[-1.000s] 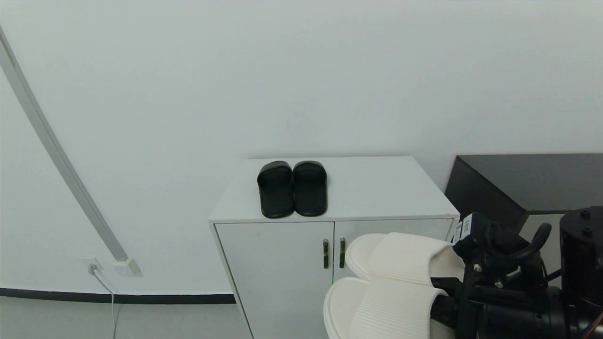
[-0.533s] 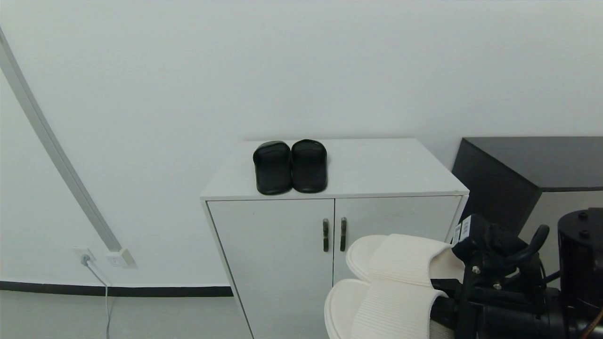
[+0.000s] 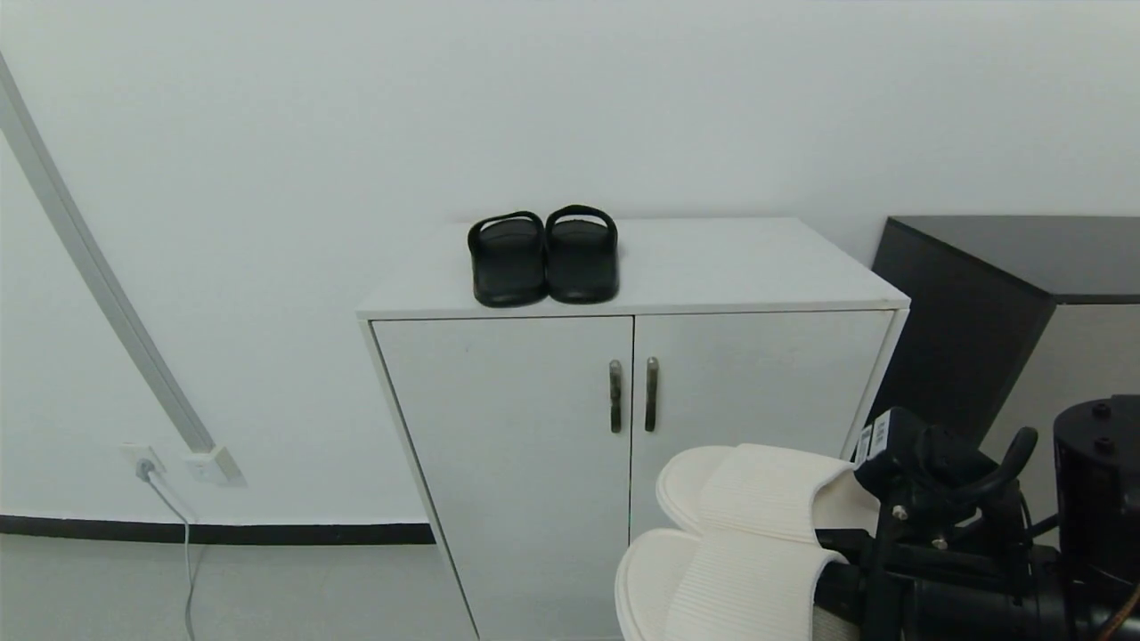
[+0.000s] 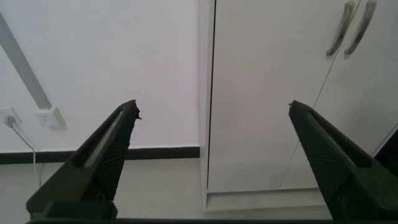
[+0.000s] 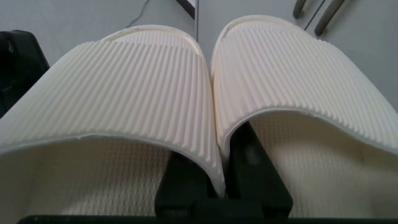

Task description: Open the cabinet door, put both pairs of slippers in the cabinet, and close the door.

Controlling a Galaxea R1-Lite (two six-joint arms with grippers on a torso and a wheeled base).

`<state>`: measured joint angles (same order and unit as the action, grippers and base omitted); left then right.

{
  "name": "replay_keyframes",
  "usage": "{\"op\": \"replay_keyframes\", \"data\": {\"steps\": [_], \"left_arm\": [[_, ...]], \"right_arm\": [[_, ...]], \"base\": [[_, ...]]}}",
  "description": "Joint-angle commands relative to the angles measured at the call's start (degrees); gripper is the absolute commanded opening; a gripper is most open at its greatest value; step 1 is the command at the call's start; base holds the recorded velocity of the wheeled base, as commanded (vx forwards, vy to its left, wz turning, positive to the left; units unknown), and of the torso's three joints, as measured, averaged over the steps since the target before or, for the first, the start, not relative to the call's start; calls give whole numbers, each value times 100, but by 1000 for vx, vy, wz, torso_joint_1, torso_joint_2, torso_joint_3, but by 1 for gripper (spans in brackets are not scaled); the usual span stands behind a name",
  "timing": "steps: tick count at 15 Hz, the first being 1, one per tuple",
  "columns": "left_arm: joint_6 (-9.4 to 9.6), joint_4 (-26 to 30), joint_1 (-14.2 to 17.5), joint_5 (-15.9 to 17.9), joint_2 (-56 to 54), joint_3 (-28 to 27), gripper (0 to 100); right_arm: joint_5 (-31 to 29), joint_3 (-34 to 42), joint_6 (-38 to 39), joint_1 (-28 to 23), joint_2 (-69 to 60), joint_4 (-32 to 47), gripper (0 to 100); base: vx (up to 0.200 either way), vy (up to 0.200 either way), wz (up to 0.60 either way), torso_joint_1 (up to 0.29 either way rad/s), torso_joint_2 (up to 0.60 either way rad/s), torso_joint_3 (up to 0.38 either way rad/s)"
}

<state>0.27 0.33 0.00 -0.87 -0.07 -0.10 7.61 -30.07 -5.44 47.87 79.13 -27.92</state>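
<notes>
While the head camera is dropping, showing more of the shut white two-door cabinet [image 3: 499, 427], the black rubber slippers [image 3: 543, 258] are resting left of centre on its top. Low at near right, the right claw [image 5: 225, 177] is clamping the cream ribbed slippers [image 3: 739, 525]; the left claw [image 4: 211, 112] is gaping, facing the cabinet.

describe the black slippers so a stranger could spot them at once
Find the white two-door cabinet against the wall. On its top, above the left door, the black slippers sit side by side. The white slippers, held lower down, are the only other pair.
</notes>
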Motion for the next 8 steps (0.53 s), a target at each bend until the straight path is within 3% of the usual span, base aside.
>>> {"op": "replay_keyframes", "data": {"steps": [1, 8], "left_arm": [[0, 2, 0, -1, 7, 1, 100], [8, 2, 0, -1, 7, 10, 100]], "right_arm": [[4, 19, -1, 3, 15, -3, 0], [4, 72, -107, 3, 50, -21, 0]], "base": [[0, 0, 0, -159, 491, 330], [0, 0, 0, -121, 470, 341]]}}
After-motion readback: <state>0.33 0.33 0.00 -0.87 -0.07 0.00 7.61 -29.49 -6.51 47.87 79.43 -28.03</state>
